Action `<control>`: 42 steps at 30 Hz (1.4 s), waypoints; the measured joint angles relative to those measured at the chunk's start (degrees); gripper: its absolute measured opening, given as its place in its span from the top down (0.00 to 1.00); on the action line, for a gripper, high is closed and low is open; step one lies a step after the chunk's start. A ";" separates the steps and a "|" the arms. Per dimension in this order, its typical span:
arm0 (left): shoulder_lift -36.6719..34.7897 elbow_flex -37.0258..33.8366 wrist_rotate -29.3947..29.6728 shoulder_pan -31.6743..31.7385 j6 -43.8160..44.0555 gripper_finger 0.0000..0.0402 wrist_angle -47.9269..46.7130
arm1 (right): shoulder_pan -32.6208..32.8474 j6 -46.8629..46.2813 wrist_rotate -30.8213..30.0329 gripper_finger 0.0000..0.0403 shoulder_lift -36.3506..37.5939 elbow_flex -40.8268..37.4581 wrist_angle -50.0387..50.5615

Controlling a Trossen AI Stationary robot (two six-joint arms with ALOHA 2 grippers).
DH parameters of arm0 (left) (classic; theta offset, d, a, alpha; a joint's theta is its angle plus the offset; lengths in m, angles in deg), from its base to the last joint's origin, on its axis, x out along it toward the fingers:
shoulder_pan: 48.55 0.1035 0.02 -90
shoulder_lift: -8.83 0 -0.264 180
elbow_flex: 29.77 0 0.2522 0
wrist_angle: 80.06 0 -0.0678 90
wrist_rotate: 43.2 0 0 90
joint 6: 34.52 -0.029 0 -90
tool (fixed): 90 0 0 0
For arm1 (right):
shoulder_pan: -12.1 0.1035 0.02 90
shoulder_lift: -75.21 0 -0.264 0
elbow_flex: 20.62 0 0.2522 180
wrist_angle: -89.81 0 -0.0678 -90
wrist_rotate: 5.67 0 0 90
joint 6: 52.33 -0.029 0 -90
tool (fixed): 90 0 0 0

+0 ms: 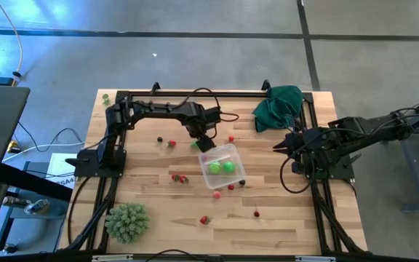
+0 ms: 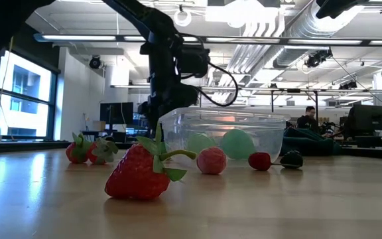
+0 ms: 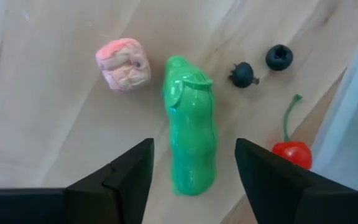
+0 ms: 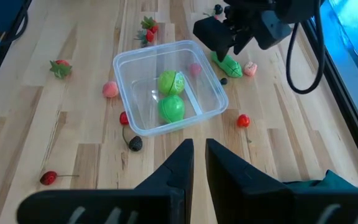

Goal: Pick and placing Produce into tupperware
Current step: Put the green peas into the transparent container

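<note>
Produce: scattered on the wooden table (image 1: 282,218) around the tupperware (image 4: 169,87); green pea pod (image 3: 191,127) lying flat directly between and below the spread fingers of the left gripper (image 3: 194,177).
Left gripper: half open, straddling the pod, not yet touching.
Handling: likely light, smooth, a bit slippery; best pinched across the narrow middle.
Nearby: pink berry (image 3: 123,62) beside the pod; cherry (image 3: 292,152) just outside one finger.
Tupperware: just beside the left gripper; holds two green pieces (image 4: 171,93).
Right gripper (image 4: 197,165): well apart from the box, fingers nearly together, empty.
</note>
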 joint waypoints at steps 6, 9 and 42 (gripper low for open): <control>0.00 -0.01 2.64 -1.03 1.27 0.51 0.28 | 0.02 0.01 0.00 0.92 0.00 0.00 0.00; 0.26 -0.01 2.74 -0.93 1.30 0.50 0.79 | 0.00 0.00 0.01 0.92 0.00 0.00 -0.02; 0.46 -5.04 1.21 -1.30 3.11 0.58 5.99 | 0.00 -0.01 0.00 0.92 0.02 0.00 0.00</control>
